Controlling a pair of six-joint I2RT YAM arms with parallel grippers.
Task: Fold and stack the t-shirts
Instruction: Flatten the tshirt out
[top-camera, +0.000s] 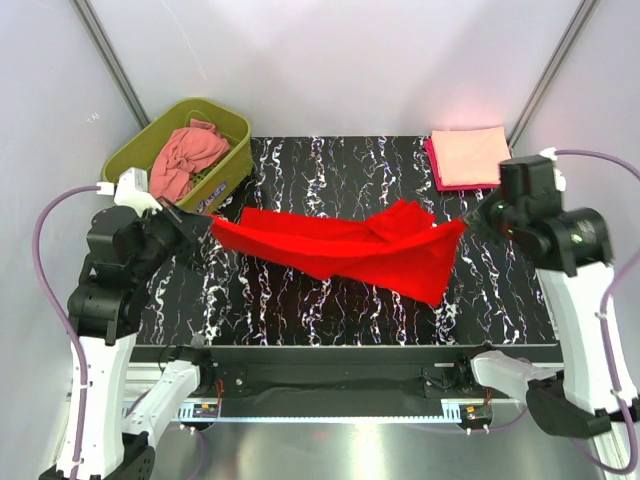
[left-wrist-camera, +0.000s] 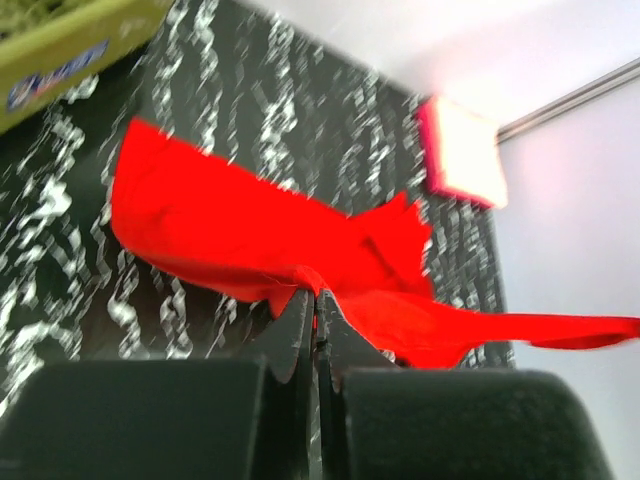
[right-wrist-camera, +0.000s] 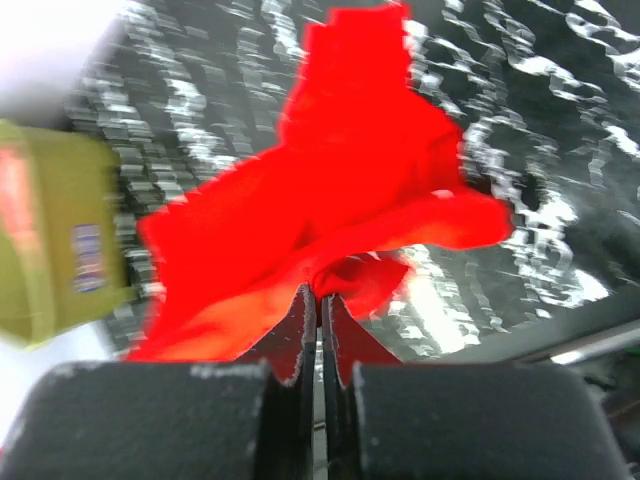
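The black table (top-camera: 300, 310), veined with white, carries an olive-green tub (top-camera: 235, 165) at its 10 o'clock corner. At 2 o'clock a folded peach t-shirt (top-camera: 470, 155) lies on a magenta t-shirt (top-camera: 434, 165). A red t-shirt (top-camera: 340, 245) spans the middle from 9 to 3 o'clock, its lower edge possibly touching the surface.

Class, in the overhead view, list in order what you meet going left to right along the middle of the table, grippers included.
left gripper → red t-shirt → right gripper; both grippers are shut on the shirt.
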